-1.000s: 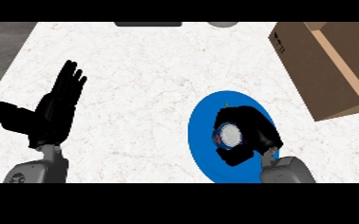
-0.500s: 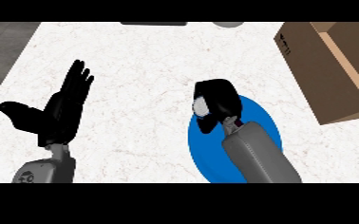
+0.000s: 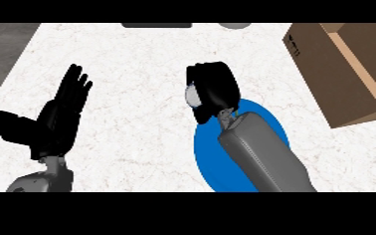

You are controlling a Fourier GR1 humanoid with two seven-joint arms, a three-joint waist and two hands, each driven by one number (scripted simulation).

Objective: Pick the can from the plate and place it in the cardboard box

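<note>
We see our right hand (image 3: 214, 90) with its fingers curled round the can (image 3: 193, 96), of which only a pale grey sliver shows at the hand's left side. The blue plate (image 3: 204, 152) lies just behind the hand, toward the wrist and largely under the grey forearm, so the can shows past the plate's far rim, over the white counter (image 3: 140, 69). The cardboard box (image 3: 323, 69) stands well off to this hand's right, apart from hand and can, while our left hand (image 3: 58, 117) rests open, fingers straight and up, far to the left.
</note>
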